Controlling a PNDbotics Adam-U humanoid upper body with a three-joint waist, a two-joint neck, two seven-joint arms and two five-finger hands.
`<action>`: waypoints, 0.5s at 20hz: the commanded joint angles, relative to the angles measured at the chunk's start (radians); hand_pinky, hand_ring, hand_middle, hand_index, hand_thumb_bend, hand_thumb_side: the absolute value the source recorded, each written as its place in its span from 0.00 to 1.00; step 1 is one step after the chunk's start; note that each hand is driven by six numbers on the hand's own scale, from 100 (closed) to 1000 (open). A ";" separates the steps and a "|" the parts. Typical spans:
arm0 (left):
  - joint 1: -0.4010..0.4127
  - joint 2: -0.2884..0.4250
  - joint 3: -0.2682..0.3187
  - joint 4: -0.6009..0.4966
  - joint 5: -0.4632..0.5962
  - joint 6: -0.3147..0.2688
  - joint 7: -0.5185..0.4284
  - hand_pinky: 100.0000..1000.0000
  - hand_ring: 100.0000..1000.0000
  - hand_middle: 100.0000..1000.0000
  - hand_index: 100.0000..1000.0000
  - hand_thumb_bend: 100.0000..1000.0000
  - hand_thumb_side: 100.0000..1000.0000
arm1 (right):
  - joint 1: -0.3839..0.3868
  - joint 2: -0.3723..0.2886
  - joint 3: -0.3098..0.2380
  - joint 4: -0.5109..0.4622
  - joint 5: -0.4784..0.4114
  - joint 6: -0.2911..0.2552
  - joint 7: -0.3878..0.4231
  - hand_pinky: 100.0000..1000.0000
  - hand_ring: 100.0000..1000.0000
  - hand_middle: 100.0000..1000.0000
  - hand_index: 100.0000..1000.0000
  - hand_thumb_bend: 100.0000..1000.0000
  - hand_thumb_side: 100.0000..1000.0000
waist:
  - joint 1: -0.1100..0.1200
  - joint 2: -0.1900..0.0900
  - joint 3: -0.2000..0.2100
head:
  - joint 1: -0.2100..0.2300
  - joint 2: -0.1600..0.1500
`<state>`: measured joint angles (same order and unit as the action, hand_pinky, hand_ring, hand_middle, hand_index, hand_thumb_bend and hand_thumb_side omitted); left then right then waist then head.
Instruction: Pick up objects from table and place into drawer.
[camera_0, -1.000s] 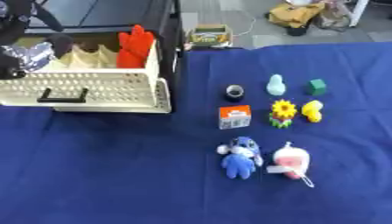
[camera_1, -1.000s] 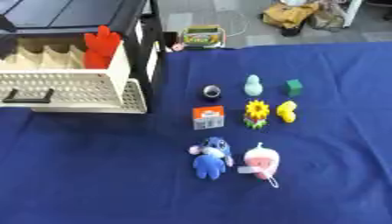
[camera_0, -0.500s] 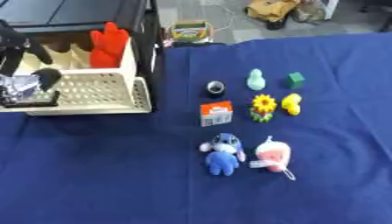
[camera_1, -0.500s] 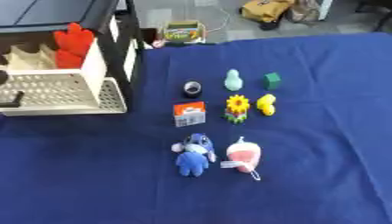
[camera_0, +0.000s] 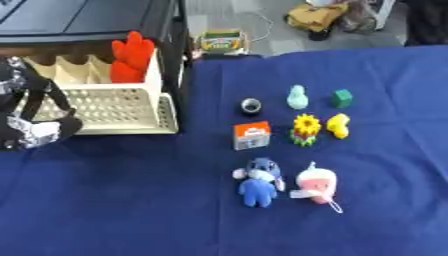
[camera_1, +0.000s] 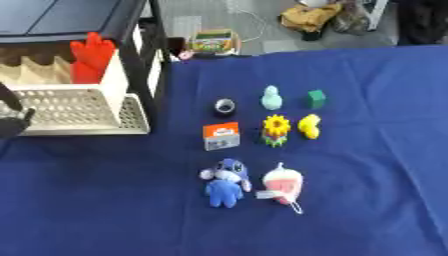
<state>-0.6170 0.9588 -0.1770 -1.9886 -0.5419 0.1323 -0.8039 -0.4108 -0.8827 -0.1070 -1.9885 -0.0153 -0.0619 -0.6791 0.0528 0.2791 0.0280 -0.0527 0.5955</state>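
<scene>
The cream perforated drawer (camera_0: 114, 107) stands pulled out of a black cabinet at the left, with a red thing (camera_0: 131, 56) upright in its back right corner. My left hand (camera_0: 33, 134), black and silver, is at the drawer's front left edge, its arm coming in from the left edge of the picture. On the blue cloth lie a small black ring (camera_0: 251, 105), a pale green figure (camera_0: 297, 97), a green cube (camera_0: 341, 98), a sunflower (camera_0: 305, 129), a yellow duck (camera_0: 339, 125), an orange and white box (camera_0: 251, 136), a blue plush (camera_0: 258, 176) and a pink plush (camera_0: 315, 184).
The black cabinet (camera_0: 179, 60) frames the drawer and its post stands between the drawer and the toys. A small box (camera_0: 221, 41) lies beyond the cloth's far edge. A yellowish bag (camera_0: 317, 14) sits on the floor at the back.
My left hand has drawn back from over the drawer's inside to its front left edge. The whole picture has shifted as the head moved; the toys have kept their places.
</scene>
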 joint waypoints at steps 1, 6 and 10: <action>0.011 0.048 0.000 -0.011 0.023 0.001 0.003 0.00 0.27 0.34 0.71 0.27 1.00 | -0.002 -0.018 -0.019 -0.011 0.010 0.001 -0.007 0.65 0.72 0.65 0.79 0.00 0.81 | -0.004 -0.014 0.001 | 0.010 -0.012; 0.062 0.066 -0.009 -0.011 0.048 0.004 0.005 0.00 0.28 0.34 0.71 0.28 1.00 | 0.001 -0.014 -0.022 -0.011 0.009 0.003 -0.014 0.65 0.72 0.64 0.79 0.00 0.80 | -0.005 -0.011 0.002 | 0.015 -0.018; 0.098 0.075 -0.006 -0.011 0.066 0.007 0.022 0.00 0.28 0.34 0.71 0.28 1.00 | 0.003 -0.009 -0.023 -0.011 0.010 0.005 -0.015 0.65 0.72 0.64 0.78 0.00 0.80 | -0.007 -0.008 0.004 | 0.017 -0.021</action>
<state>-0.5116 0.9905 -0.1946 -1.9886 -0.4836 0.1384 -0.7905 -0.4022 -0.8728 -0.1158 -1.9885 -0.0113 -0.0585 -0.6897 0.0491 0.2855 0.0311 -0.0396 0.5866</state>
